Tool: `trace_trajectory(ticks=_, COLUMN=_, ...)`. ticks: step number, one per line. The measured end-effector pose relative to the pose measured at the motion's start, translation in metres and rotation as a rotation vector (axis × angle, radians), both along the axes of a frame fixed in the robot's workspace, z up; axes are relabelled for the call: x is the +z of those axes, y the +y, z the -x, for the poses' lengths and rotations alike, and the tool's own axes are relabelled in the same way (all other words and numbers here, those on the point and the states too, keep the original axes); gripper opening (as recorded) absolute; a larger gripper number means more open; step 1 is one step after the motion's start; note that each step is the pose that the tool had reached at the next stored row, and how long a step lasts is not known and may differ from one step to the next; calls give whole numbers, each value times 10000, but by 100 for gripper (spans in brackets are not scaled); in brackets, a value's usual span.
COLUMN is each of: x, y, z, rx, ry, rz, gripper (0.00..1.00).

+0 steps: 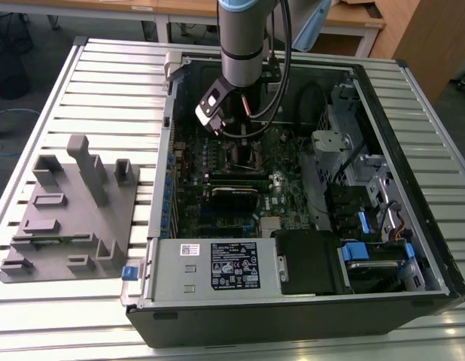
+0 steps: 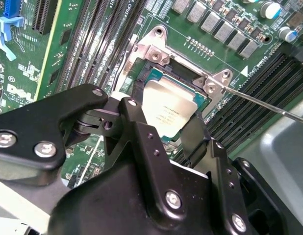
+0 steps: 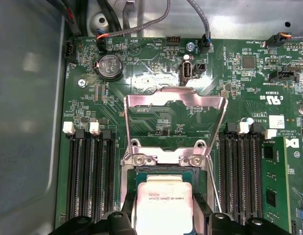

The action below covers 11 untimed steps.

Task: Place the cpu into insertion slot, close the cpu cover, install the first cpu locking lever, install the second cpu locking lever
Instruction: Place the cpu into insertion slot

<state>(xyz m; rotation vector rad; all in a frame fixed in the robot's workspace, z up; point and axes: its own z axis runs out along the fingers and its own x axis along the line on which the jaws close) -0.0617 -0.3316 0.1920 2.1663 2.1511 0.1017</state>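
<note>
The cpu [image 3: 164, 200], a silver-topped square chip, lies in the insertion slot [image 2: 139, 84] on the green board, and its green edge shows inside the dark rim. My gripper [image 3: 164, 218] is shut on the cpu, one black finger [image 2: 137, 117] at each of two opposite sides. Beyond the slot the cpu cover [image 3: 173, 97] stands swung up, and the board shows through its window. A thin locking lever [image 2: 262, 102] sticks out past the slot's corner. In the exterior view the gripper [image 1: 244, 128] reaches down into the open computer case [image 1: 413, 278].
Black memory slots [image 3: 88, 176] run along both sides of the socket. A grey power supply [image 1: 217, 267] fills the case's near side and a drive cage [image 1: 360, 180] the exterior view's right. A grey fixture [image 1: 74, 203] sits on the slatted table at the exterior view's left.
</note>
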Motion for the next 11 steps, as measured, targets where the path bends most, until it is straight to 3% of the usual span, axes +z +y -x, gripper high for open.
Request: trace_trajectory(ticks=11, x=22, y=-15, z=-2, rx=-11, ry=12, rz=51, gripper=54)
